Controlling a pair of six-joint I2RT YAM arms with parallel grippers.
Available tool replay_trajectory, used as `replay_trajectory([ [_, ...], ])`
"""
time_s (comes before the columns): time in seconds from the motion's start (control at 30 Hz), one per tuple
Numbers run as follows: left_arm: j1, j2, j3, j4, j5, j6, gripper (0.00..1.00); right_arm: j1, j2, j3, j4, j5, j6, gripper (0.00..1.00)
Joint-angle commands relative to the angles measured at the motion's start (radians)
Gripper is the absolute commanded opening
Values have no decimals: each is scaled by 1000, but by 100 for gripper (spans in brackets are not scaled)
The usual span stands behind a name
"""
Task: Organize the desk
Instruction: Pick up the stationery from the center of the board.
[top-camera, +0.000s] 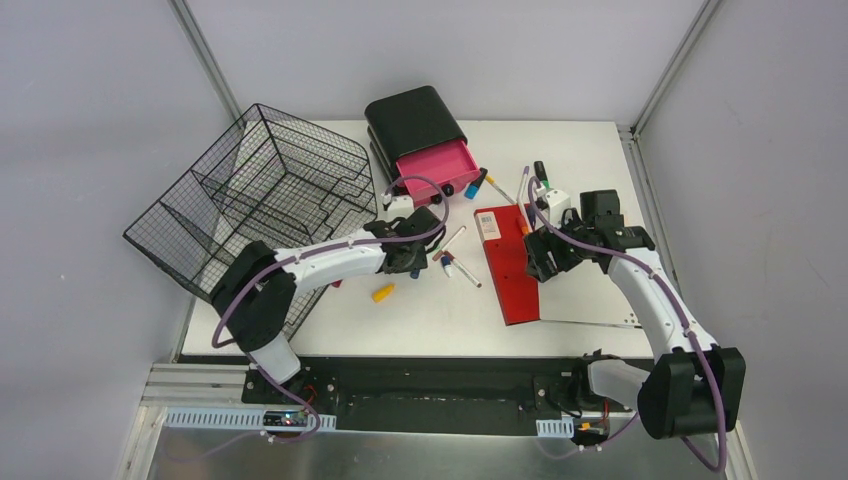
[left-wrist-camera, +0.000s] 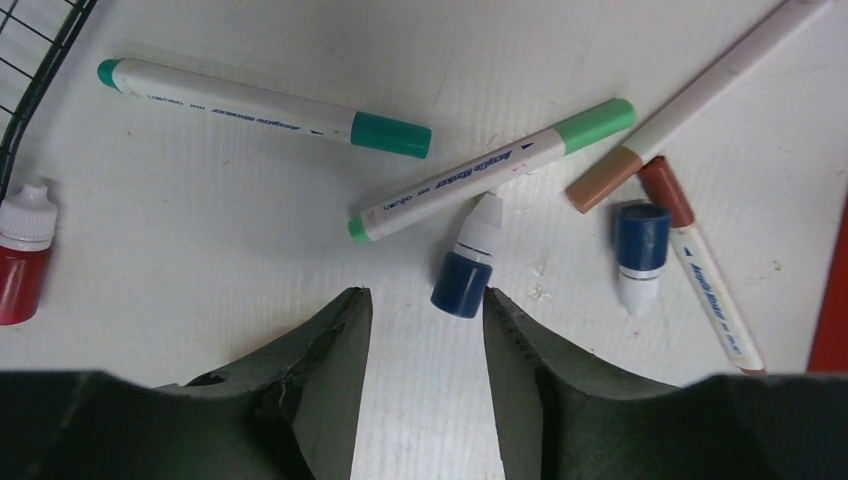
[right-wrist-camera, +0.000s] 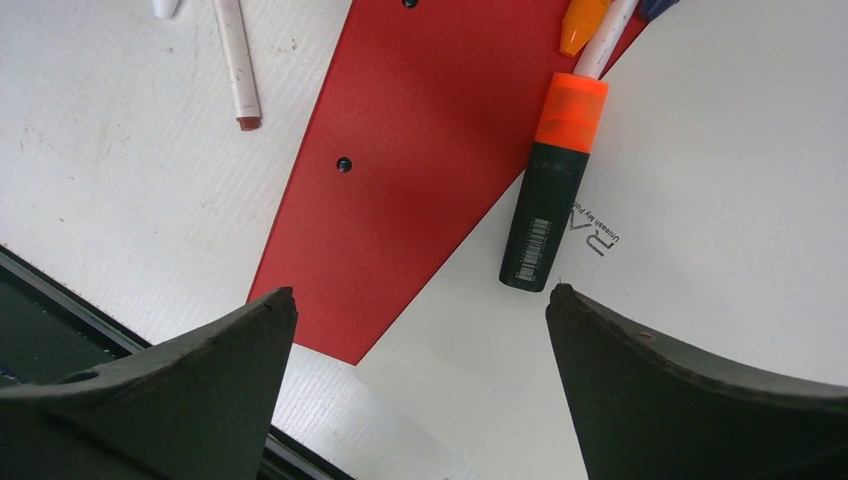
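Note:
The white desk (top-camera: 420, 320) carries scattered pens. My left gripper (left-wrist-camera: 425, 300) hovers low over it, jaws partly apart with only bare desk between them. A small dark-blue bottle (left-wrist-camera: 465, 270) lies just ahead, close to the right fingertip (left-wrist-camera: 500, 305). Two green-capped markers (left-wrist-camera: 265, 105) (left-wrist-camera: 490, 168), a second blue bottle (left-wrist-camera: 640, 250) and two brown-tipped markers (left-wrist-camera: 700, 95) lie beyond. My right gripper (right-wrist-camera: 420, 295) stands wide open above the red notebook cover (right-wrist-camera: 420, 150), near a black highlighter with an orange cap (right-wrist-camera: 555, 185).
A black wire basket (top-camera: 260, 190) stands tilted at the left. A black drawer unit (top-camera: 415, 120) at the back has its pink drawer (top-camera: 438, 165) pulled out. A red bottle (left-wrist-camera: 20, 255) lies by the basket rim. A yellow item (top-camera: 383, 293) lies near the left gripper.

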Motion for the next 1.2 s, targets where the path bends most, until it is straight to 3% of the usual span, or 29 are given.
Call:
replay_trajectory([
  [0.0, -14, 43, 55, -16, -37, -7, 44, -3, -34, 29, 22, 9, -14, 100],
  [0.87, -24, 164, 38, 77, 59, 122, 38, -4, -34, 27, 8, -30, -24, 100],
  [1.0, -23, 134, 42, 77, 88, 219, 42, -2, -33, 29, 7, -31, -26, 100],
  [1.17, -24, 90, 39, 77, 114, 395, 56, -2, -34, 29, 6, -36, -27, 100],
])
